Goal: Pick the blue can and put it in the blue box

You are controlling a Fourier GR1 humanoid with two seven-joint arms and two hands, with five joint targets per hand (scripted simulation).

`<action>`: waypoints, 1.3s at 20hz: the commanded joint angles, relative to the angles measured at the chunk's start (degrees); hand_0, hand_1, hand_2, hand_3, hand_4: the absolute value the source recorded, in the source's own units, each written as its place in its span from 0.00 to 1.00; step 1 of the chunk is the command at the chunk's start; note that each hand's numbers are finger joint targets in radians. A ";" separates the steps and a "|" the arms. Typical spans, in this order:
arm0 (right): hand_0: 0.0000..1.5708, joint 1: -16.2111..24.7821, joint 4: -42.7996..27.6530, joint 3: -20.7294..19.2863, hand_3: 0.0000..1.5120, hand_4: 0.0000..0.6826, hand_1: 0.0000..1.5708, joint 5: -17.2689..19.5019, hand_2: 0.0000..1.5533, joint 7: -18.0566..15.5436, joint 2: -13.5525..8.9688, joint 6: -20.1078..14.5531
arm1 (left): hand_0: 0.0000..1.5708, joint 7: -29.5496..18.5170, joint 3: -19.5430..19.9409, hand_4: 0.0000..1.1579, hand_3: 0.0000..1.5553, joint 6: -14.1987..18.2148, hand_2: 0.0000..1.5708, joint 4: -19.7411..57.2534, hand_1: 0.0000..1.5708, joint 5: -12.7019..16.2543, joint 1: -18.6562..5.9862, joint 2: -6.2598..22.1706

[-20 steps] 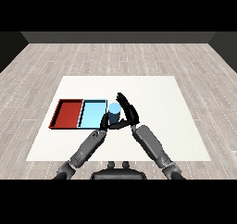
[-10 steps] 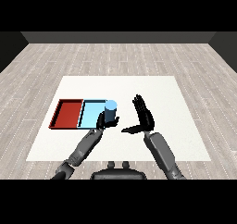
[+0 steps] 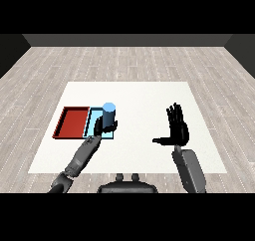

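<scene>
The white table (image 3: 134, 93) is carrying the red tray (image 3: 72, 121) beside the blue tray (image 3: 93, 116). The left hand (image 3: 101, 125) is grasping the upright blue can (image 3: 109, 116) over the blue tray's right part; releasing remains, apparently. The right hand (image 3: 177, 129) is hanging open, well apart.

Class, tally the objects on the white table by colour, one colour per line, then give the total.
Red: 1, red tray
Light blue: 1, light blue tray
Blue: 1, blue can, held by the left hand
Total: 3
</scene>
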 commanded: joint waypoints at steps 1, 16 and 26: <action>0.00 2.91 -2.81 -2.32 0.00 0.00 0.00 -0.59 0.00 1.00 -2.22 0.85 | 1.00 2.75 5.67 0.98 0.96 -2.32 1.00 4.77 1.00 1.67 -1.91 5.87; 0.00 -2.78 8.97 -5.72 0.00 0.00 0.00 -0.36 0.00 -0.97 1.91 -0.08 | 1.00 11.76 10.14 0.83 0.91 -3.22 0.98 41.07 1.00 -3.45 -18.81 7.67; 0.00 0.11 9.61 -4.29 0.00 0.00 0.00 1.67 0.00 -2.60 3.38 0.60 | 0.96 15.29 7.94 0.74 0.35 -4.83 0.89 49.86 0.96 -7.51 -18.45 3.36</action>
